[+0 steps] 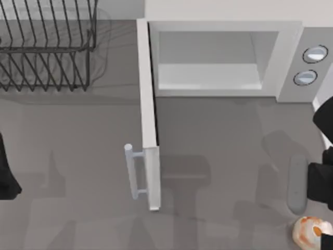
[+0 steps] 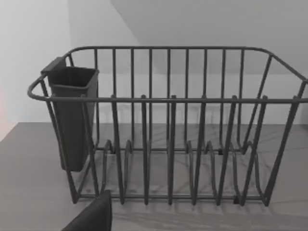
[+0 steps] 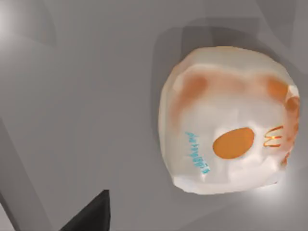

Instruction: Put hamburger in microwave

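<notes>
The hamburger [image 1: 309, 230], a cream-white lump with orange patches, lies on the grey table near the front right corner; it appears large and close in the right wrist view [image 3: 228, 125]. My right gripper [image 1: 321, 179] hovers at the table's right edge, just behind and above the hamburger, not touching it. The microwave [image 1: 291, 52] stands at the back right. Its door [image 1: 148, 120] is swung fully open toward the front, bar handle [image 1: 132, 172] on its left side, and the pale cavity [image 1: 208, 67] is exposed. My left gripper [image 1: 6, 177] is parked at the left edge.
A dark wire dish rack [image 1: 47, 47] stands at the back left; in the left wrist view the rack [image 2: 168, 130] carries a dark utensil cup [image 2: 72, 115]. Two round knobs [image 1: 315, 53] sit on the microwave's right panel. The open door juts into the table's middle.
</notes>
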Action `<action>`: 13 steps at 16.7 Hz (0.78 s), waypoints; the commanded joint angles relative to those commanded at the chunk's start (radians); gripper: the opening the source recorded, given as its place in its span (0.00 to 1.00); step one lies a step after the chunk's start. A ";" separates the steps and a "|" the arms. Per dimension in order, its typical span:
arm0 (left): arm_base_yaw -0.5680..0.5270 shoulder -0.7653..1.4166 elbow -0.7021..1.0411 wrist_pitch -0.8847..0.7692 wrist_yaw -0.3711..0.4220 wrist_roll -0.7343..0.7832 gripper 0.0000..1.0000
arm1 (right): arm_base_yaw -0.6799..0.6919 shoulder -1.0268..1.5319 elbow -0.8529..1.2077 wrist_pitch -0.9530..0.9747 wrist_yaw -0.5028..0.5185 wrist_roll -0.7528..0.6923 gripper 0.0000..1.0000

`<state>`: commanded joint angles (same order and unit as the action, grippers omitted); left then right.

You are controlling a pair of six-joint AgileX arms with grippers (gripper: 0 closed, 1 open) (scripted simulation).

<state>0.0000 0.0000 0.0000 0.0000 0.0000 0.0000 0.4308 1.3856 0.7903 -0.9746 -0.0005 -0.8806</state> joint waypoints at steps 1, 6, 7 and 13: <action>0.000 0.000 0.000 0.000 0.000 0.000 1.00 | 0.000 0.000 0.000 0.000 0.000 0.000 1.00; 0.000 0.000 0.000 0.000 0.000 0.000 1.00 | -0.001 0.036 -0.040 0.074 0.000 0.000 1.00; 0.000 0.000 0.000 0.000 0.000 0.000 1.00 | 0.000 0.057 -0.060 0.118 0.000 0.000 1.00; 0.000 0.000 0.000 0.000 0.000 0.000 1.00 | 0.003 0.189 -0.185 0.377 0.000 0.006 1.00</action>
<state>0.0000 0.0000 0.0000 0.0000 0.0000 0.0000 0.4339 1.5744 0.6049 -0.5981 -0.0008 -0.8748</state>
